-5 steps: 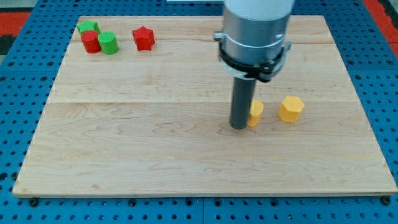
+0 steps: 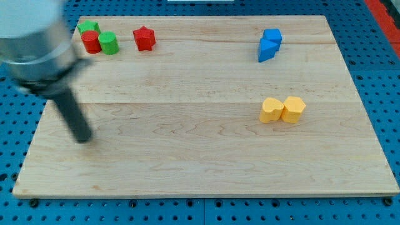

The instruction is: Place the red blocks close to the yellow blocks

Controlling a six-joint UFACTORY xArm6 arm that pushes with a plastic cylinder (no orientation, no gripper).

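Note:
A red star block (image 2: 144, 38) and a red cylinder (image 2: 91, 42) sit near the view's top left. Two yellow blocks touch each other at the right: a rounded one (image 2: 271, 109) and a hexagonal one (image 2: 293, 109). My tip (image 2: 82, 138) is on the board at the view's left, blurred by motion, well below the red cylinder and far left of the yellow blocks. It touches no block.
A green cylinder (image 2: 109, 43) stands right beside the red cylinder, and a green star-like block (image 2: 88, 27) is just above it. Two blue blocks (image 2: 269, 44) sit together at the top right. The wooden board (image 2: 200, 156) lies on a blue pegboard.
My tip has swept from beside the yellow blocks far to the view's left. The rounded yellow block now touches the hexagonal one. The blue blocks are uncovered.

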